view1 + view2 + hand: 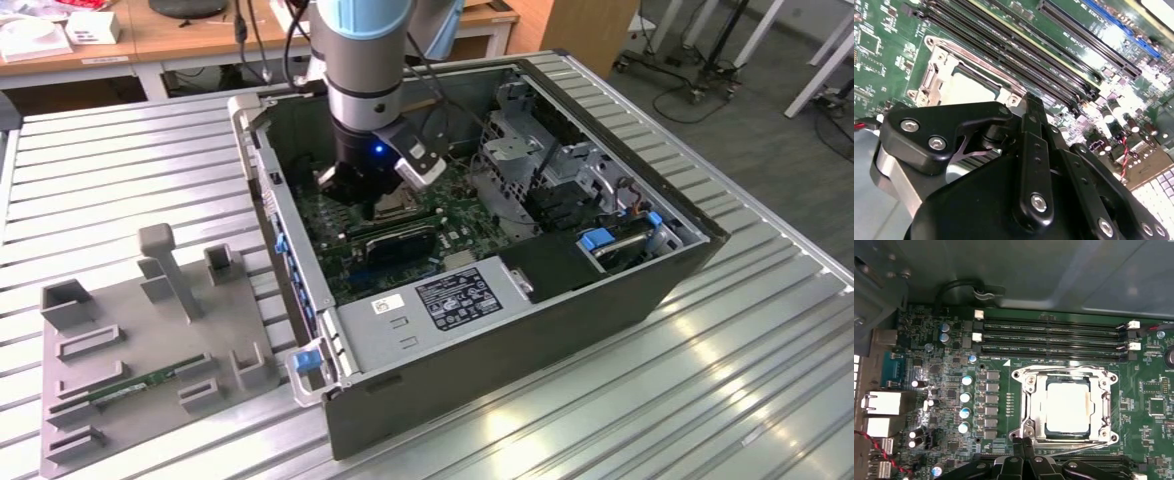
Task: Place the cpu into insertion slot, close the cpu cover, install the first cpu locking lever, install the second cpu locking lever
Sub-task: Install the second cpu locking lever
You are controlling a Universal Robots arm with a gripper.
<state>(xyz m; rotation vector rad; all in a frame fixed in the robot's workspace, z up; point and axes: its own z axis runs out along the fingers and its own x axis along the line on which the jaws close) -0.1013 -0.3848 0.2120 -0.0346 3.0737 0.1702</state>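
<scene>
Judging from the first wrist view, the cpu is already seated in the insertion slot, with the cpu cover lying flat around it as a silvery frame, so the step in hand is taken to be the locking levers. The tool is seen with its fingertips drawn close together at the socket's edge, nothing visibly held between them; whether a lever wire is being pressed cannot be told. In the exterior view the tool is lowered inside the open computer case, over the motherboard. A precise downward and sideways push on a thin lever is judged to be required, with little room beside the memory slots.
</scene>
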